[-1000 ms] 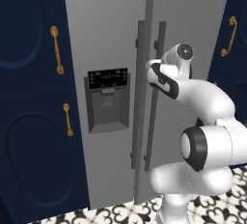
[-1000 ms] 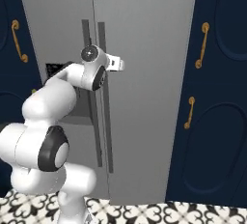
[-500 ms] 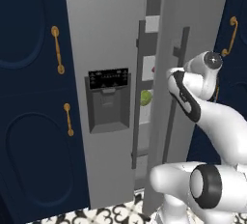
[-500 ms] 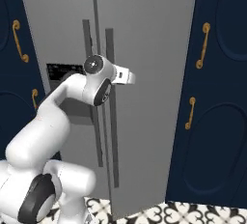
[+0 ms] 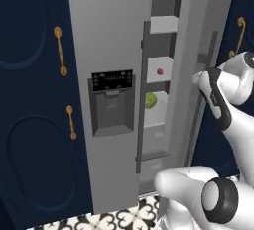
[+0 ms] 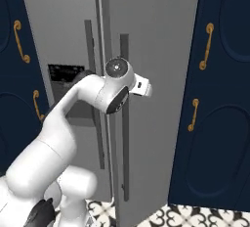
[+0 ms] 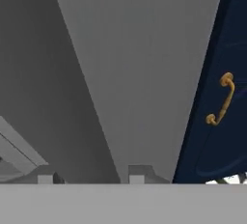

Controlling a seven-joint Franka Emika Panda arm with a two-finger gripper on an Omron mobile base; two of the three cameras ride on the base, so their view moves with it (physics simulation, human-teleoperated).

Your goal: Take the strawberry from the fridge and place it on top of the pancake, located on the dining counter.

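Note:
The light-grey fridge [image 5: 109,35] has its right door [image 5: 193,50] swung partly open, and shelves show through the gap. On an upper shelf sits the tiny red strawberry [image 5: 159,71]. My gripper [image 5: 199,78] is at the right door's long handle [image 5: 207,70], to the right of the strawberry and outside the fridge. In the hand view the two fingertips [image 7: 137,174] stand wide apart, open, against the door's face [image 7: 144,49]. From the right base view my hand [image 6: 141,88] rests beside the handle [image 6: 125,118]. The pancake and the dining counter are out of view.
A larger round green fruit [image 5: 151,99] lies one shelf below the strawberry. Navy cabinets with gold handles [image 5: 60,50] flank the fridge on both sides [image 6: 205,50]. The dark dispenser panel [image 5: 113,100] is on the left door. Patterned tiles [image 6: 195,216] cover the floor.
The right fridge door has swung further open with my hand moving right along with it. The strawberry and the shelves now show in the wider gap.

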